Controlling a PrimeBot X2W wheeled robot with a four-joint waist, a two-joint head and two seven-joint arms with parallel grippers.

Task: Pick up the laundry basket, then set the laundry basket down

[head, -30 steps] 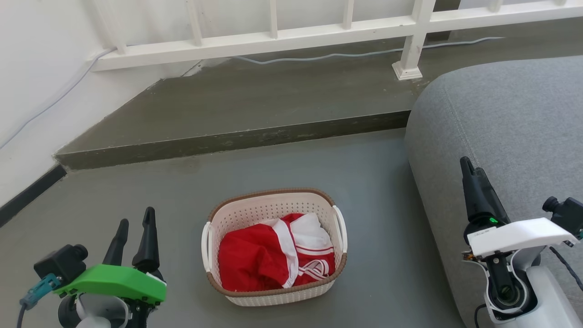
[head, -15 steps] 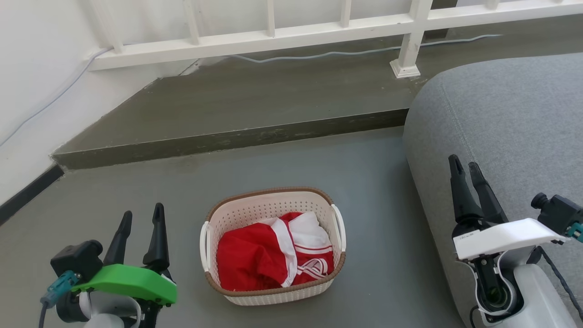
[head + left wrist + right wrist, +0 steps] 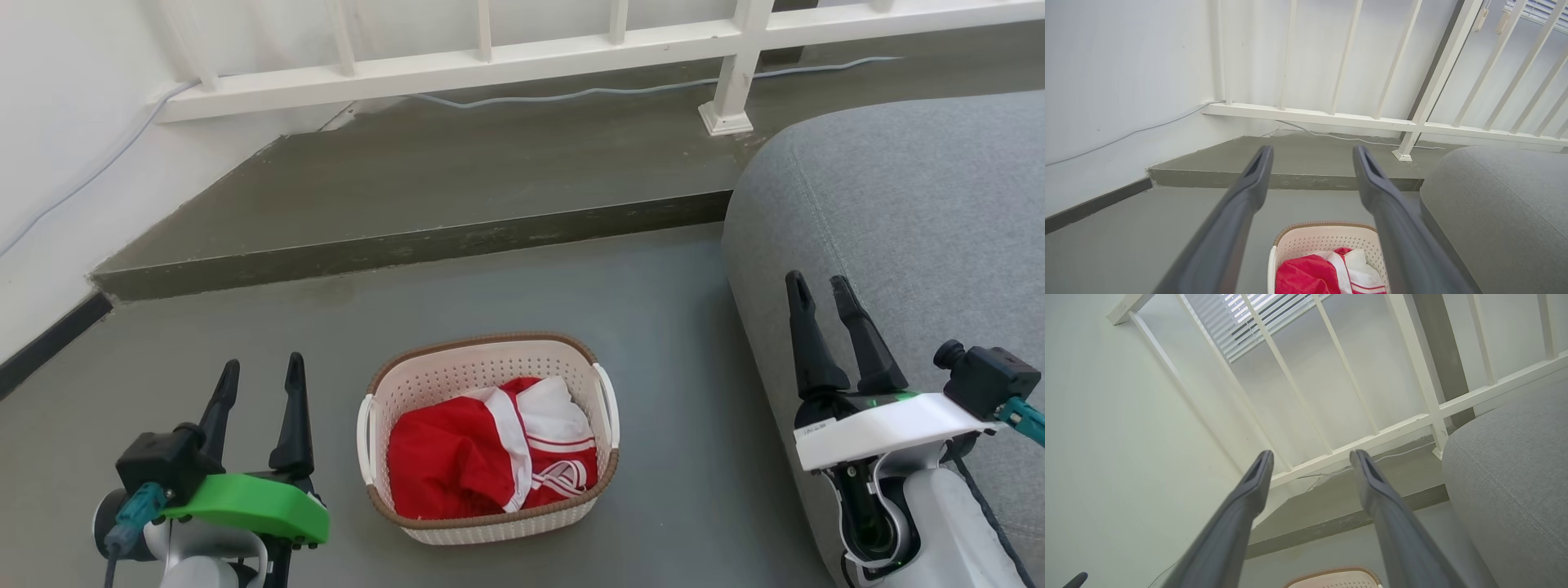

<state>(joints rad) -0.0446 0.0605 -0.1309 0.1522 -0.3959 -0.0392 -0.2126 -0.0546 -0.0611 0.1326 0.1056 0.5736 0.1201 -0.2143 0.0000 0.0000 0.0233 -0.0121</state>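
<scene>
— At lower centre of the head view: laundry basket (image 3: 482, 371) on the grey floor (image 3: 694, 490), red-and-white garment (image 3: 457, 461) inside.
— Around it?
— Grey sofa (image 3: 898, 229) near, at right; raised step (image 3: 408, 245) and white railing (image 3: 490, 61) above, well apart.
— Grippers?
— Left gripper (image 3: 263, 361) lower left, right gripper (image 3: 816, 279) lower right before the sofa; both pointing up-frame, fingers parted, gripping nothing, apart from the basket.

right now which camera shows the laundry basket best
The head view: the whole laundry basket, both handles and the red clothes inside. The left wrist view catches its far part at the bottom edge; the right wrist view, a sliver of rim.
</scene>
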